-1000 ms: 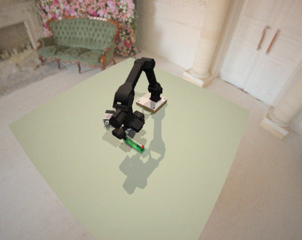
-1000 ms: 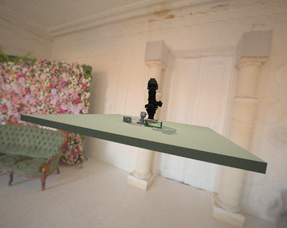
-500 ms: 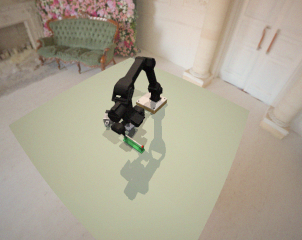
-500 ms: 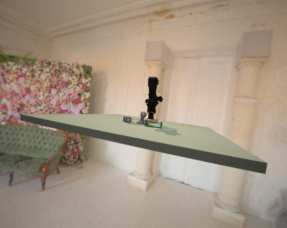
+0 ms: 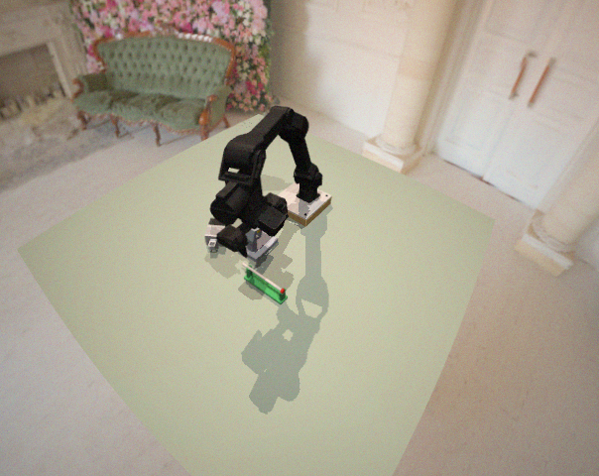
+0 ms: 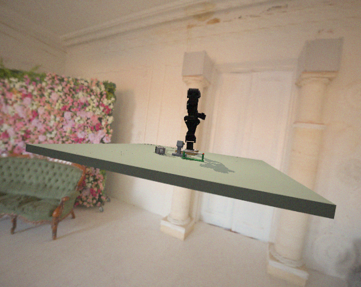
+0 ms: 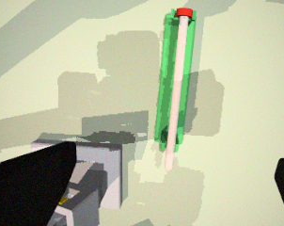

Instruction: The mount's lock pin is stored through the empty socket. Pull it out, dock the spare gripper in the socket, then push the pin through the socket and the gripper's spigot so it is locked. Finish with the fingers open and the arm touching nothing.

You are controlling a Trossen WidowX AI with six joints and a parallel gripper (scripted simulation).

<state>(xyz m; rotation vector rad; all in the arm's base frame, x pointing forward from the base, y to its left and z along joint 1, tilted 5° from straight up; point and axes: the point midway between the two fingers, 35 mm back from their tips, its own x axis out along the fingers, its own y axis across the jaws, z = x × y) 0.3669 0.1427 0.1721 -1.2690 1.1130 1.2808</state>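
Observation:
The lock pin (image 5: 265,279) (image 7: 177,85), pale with a red head, lies lengthwise on the green rack (image 5: 264,290) (image 6: 193,159) (image 7: 166,94). Its plain end sticks out past the rack. My gripper (image 7: 177,160) is open and empty, above the table; in the wrist view its fingers stand wide apart, either side of the pin's plain end. The grey socket mount (image 5: 264,248) (image 6: 179,144) (image 7: 97,153) stands beside the rack, partly hidden by the arm in the top view and by the left finger in the wrist view. The spare gripper (image 5: 215,233) (image 6: 159,150) lies on the table beside the mount.
The arm's base (image 5: 305,210) stands behind the mount. The green table top (image 5: 382,307) (image 6: 137,163) carries the arm, mount, rack and spare gripper. The arm's shadows fall across it around the rack.

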